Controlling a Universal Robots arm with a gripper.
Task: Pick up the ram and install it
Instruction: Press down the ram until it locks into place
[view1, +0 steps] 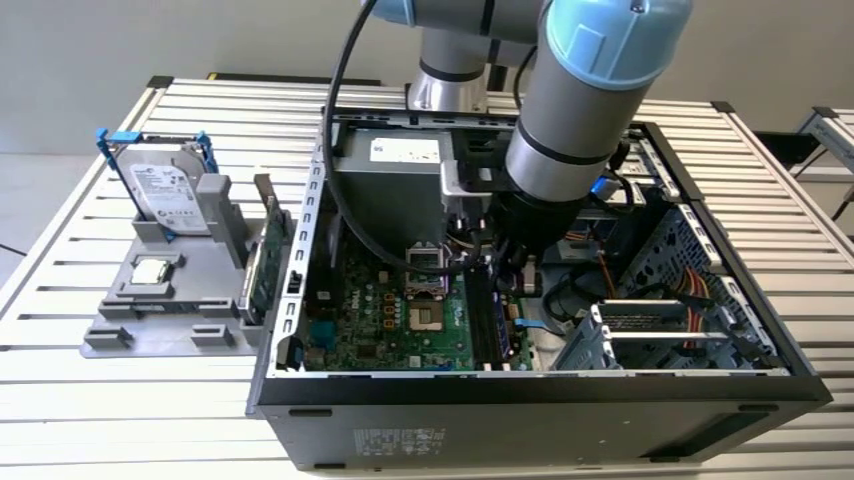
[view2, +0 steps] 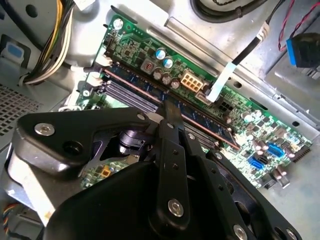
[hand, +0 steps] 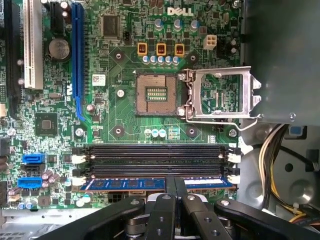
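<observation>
Starting at the exterior view's left, well away from me and outside the case (view1: 534, 388), a gray holder (view1: 160, 322) carries a hard drive (view1: 167, 195) and a thin green board (view1: 271, 250) standing on edge, which looks like an expansion card. Moving across into the case, my arm (view1: 587, 110) reaches down to the motherboard (hand: 125, 115). The open processor socket (hand: 156, 94) lies out ahead of my claw (hand: 177, 179), and the empty black slots (hand: 157, 155) sit between that socket and me. The ram (hand: 130, 183) is directly under my fingertips in the slot closest to me, and in both wrist views it reads bluish. Its long axis runs straight across in front of me, so it extends about equally to either side of my claw (view2: 167, 107). My fingers are drawn together with nothing between them. Their tips seem to rest on the top edge of the ram (view2: 205, 120) near its middle, not pinching its faces. A white latch (hand: 77, 181) stands at one end and a second latch (hand: 233, 179) at the other. I judge the stick is seated, though I cannot tell whether both latches have locked.
</observation>
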